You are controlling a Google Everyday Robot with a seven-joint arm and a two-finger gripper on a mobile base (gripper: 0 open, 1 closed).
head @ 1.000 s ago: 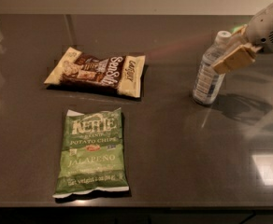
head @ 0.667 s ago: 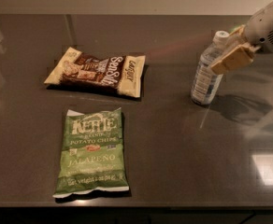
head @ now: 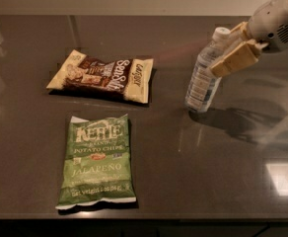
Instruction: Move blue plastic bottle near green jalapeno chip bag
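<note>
One green bag point(head: 97, 162) lies nearest on the tabletop point(head: 193, 172). Beyond it lies one brown bag point(head: 102, 76). At the right, one bottle point(head: 203, 80) stands near-upright, cap tilted up-right, its upper part clamped in the claw point(head: 231, 46).

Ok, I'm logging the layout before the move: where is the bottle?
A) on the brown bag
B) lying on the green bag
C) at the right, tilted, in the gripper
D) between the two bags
C: the bottle is tilted at the right, with the gripper closed on its upper part, apart from the green bag and brown bag at the left.
</note>
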